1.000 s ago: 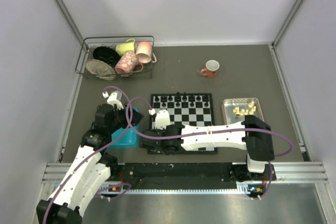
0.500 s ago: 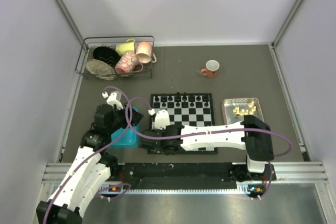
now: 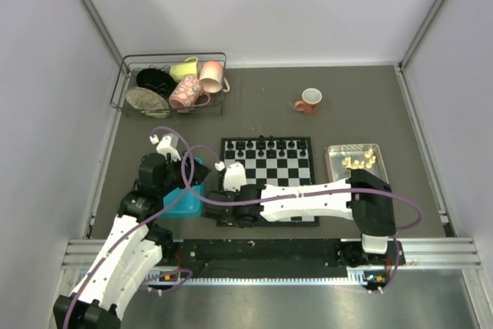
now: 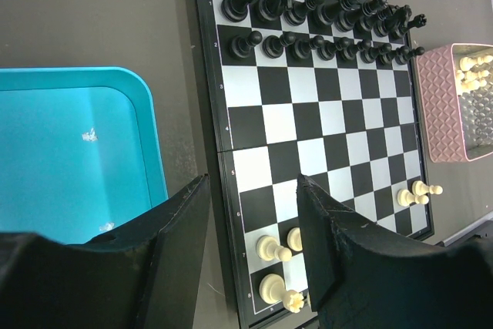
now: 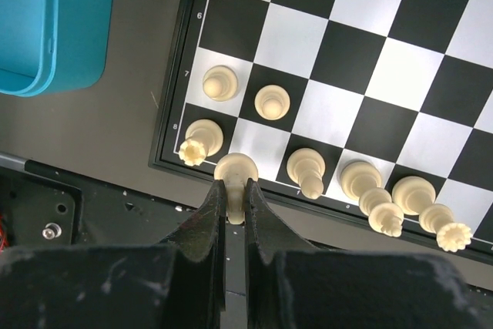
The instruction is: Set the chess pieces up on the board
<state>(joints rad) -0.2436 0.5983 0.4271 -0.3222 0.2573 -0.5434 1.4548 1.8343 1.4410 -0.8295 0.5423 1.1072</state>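
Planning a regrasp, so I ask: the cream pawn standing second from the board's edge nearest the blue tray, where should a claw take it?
Grip the cream pawn by its round head, coming straight down from above. It stands upright with a wide base, and its neighbour pawn on the adjoining square probably leaves little room for a sideways approach.

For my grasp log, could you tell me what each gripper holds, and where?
The right gripper pinches a small cream-white chess piece by its upper part, its round base free. The left gripper, open, holds nothing.

cream chess pieces (image 5: 272,102), black-and-white chequered board (image 5: 400,82)
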